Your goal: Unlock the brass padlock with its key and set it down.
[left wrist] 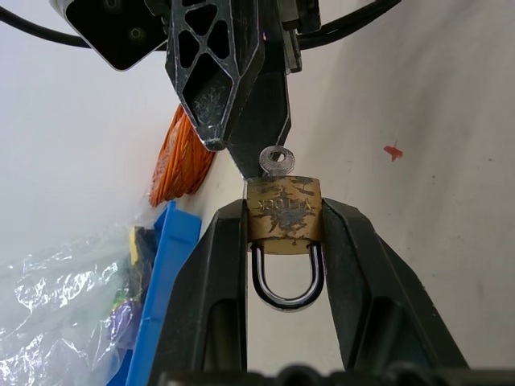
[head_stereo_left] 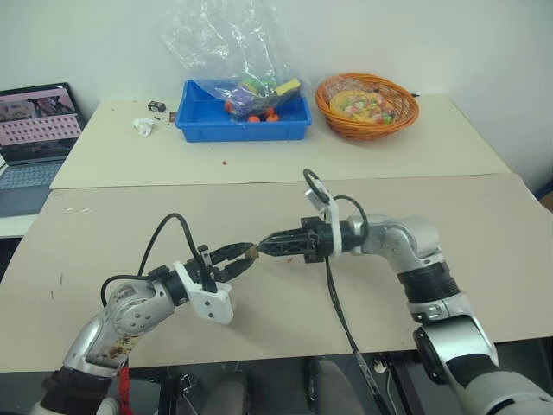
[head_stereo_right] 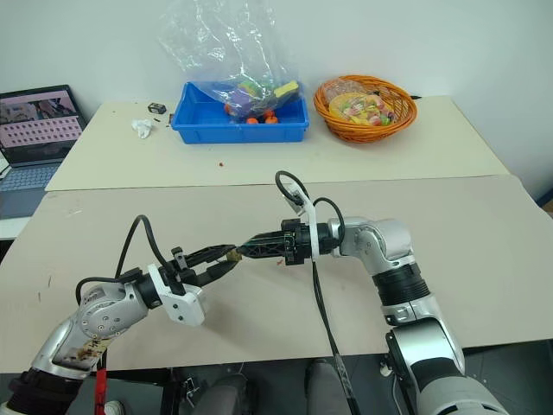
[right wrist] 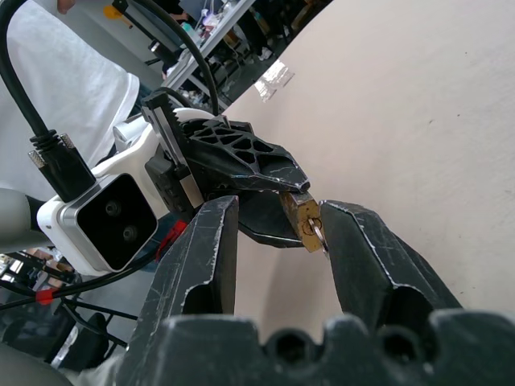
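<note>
Brass padlock [left wrist: 283,215], one, pinched in left jaws; one key [left wrist: 277,161] in it, right jaws seemingly spread.

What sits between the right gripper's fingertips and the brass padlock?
The key, seated in the brass padlock, bridges it to the right gripper; left wrist view.

Stamped lettering on the brass padlock [left wrist: 283,217], upside down, too worn to read
</note>
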